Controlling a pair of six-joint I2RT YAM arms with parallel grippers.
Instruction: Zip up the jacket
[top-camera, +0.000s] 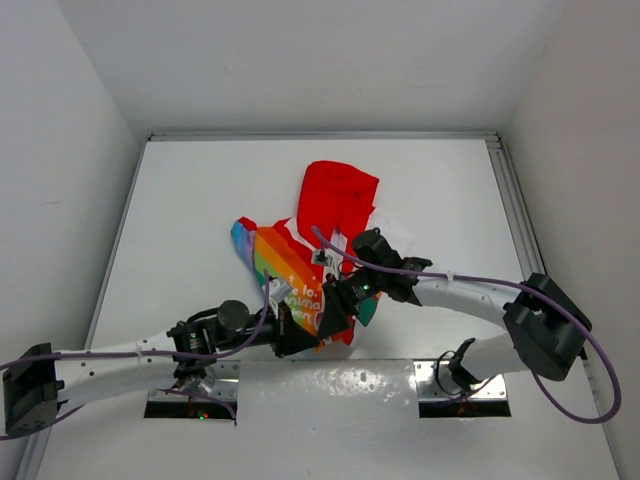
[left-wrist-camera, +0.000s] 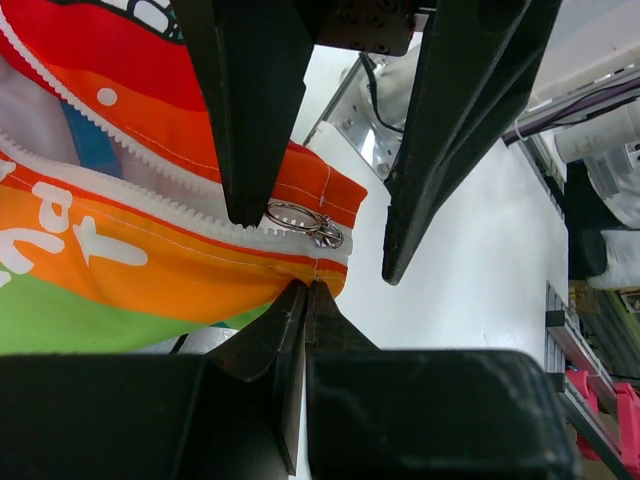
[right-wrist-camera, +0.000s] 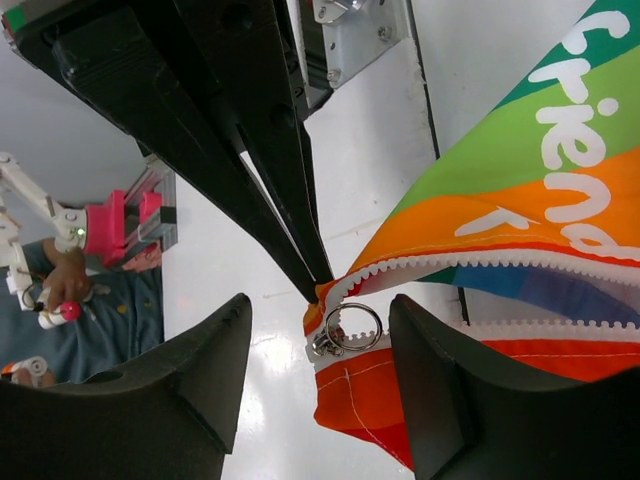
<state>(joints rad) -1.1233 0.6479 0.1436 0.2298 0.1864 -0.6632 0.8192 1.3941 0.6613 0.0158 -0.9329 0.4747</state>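
Note:
The jacket (top-camera: 300, 260) lies mid-table, red hood (top-camera: 338, 195) far, rainbow panels near. My left gripper (top-camera: 303, 337) is shut on the jacket's bottom hem corner; in the left wrist view its tips (left-wrist-camera: 307, 287) pinch the orange hem (left-wrist-camera: 200, 270) just below the zipper's end. My right gripper (top-camera: 345, 300) is open. In the right wrist view (right-wrist-camera: 320, 300) its fingers straddle the zipper slider and ring pull (right-wrist-camera: 345, 328) without touching. The ring (left-wrist-camera: 300, 218) also shows in the left wrist view. The white zipper teeth (right-wrist-camera: 500, 265) are parted above the slider.
Two metal base plates (top-camera: 190, 400) (top-camera: 462, 392) sit at the near table edge. A metal rail (top-camera: 512, 205) runs along the right side, and white walls enclose the table. A purple cable (top-camera: 470, 280) loops over the right arm.

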